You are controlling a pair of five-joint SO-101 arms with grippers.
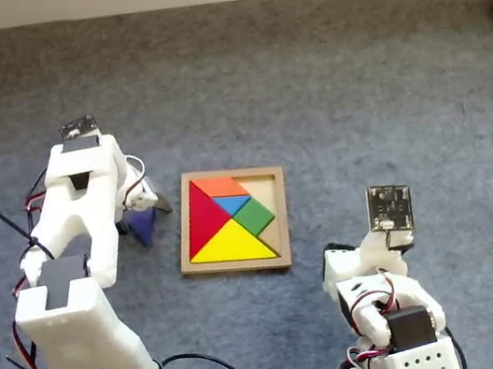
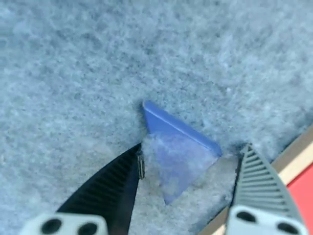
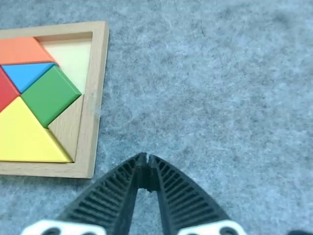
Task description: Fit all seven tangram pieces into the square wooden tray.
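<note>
Beside the tray [image 1: 282, 216], left arm [image 1: 88, 201] half hides blue triangle [image 1: 143, 226].

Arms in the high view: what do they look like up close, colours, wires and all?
Both the left arm and right arm are blocky white plastic shells with black motor blocks. Thin red, black and white cables loop around the joints. Each carries a small circuit board near the wrist. The jaws are dark, ribbed wedges tapering to points.

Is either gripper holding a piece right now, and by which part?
Nothing is held. The left gripper is open astride the blue triangle, not clamped on it; the right gripper is shut and empty.
</note>
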